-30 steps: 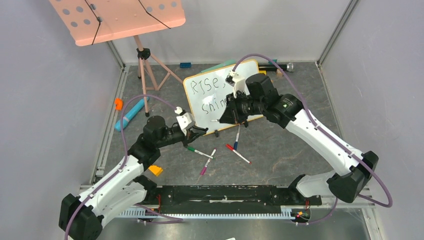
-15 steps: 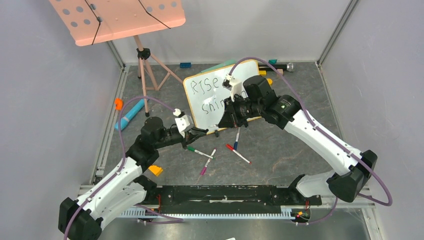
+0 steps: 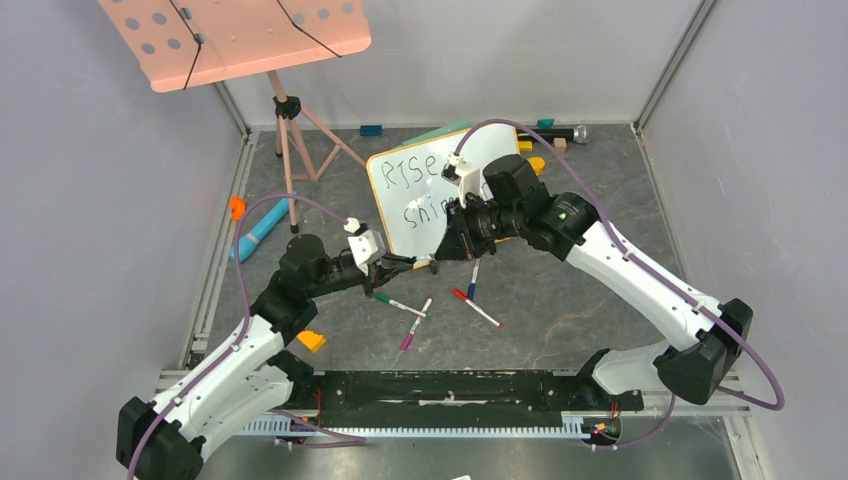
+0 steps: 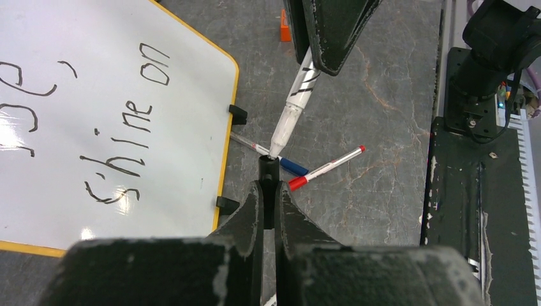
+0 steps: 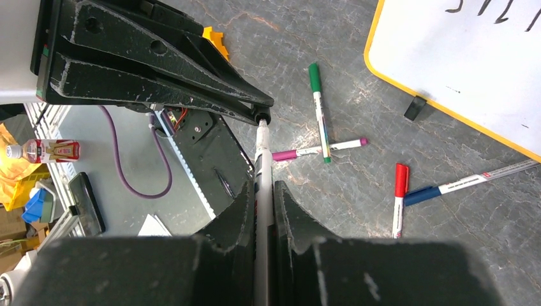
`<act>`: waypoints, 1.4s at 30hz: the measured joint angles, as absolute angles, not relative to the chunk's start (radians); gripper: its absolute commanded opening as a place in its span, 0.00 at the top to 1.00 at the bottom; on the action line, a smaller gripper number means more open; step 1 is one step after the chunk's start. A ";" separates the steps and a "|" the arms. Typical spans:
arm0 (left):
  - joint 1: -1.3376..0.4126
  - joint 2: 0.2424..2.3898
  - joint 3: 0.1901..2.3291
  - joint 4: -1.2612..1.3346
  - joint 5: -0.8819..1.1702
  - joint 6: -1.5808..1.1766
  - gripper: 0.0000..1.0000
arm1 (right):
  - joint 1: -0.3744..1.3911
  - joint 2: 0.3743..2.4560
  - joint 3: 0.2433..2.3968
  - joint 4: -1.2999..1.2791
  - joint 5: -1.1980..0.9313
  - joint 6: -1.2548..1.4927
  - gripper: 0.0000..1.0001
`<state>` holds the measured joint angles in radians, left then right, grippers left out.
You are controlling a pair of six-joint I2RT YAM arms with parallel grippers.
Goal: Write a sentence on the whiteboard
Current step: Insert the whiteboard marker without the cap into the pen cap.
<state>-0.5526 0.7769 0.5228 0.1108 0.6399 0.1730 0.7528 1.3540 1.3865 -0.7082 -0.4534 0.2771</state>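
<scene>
The whiteboard leans at the back centre, with the sentence in two lines, "RISE," and "shine on". My right gripper is in front of the board's lower edge, shut on a white marker. My left gripper is shut on a small black cap. The marker points its tip into the cap's mouth, and the two touch. In the right wrist view the cap sits at the marker's tip. The right arm hides part of the writing in the top view.
Loose markers lie on the floor below the board: green, pink, red and blue. A pink music stand stands at the back left. A blue tube and an orange wedge lie at the left.
My right gripper has come down and left off the board with the marker. Its tip now meets the cap in my left gripper, which barely moved.
</scene>
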 measured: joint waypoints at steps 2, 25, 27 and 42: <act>-0.553 0.777 0.523 0.111 0.643 0.173 0.98 | 0.756 1.354 1.383 -0.703 -0.456 0.277 1.00; -0.634 0.882 0.607 -0.238 0.701 0.408 0.98 | 0.868 1.469 1.319 -0.719 -0.426 0.245 1.00; -0.643 0.891 0.607 -0.263 0.680 0.409 0.98 | 0.876 1.473 1.293 -0.690 -0.416 0.261 1.00; -0.660 0.931 0.456 -0.077 0.625 0.148 0.98 | 0.979 1.561 1.246 -0.631 -0.274 0.258 1.00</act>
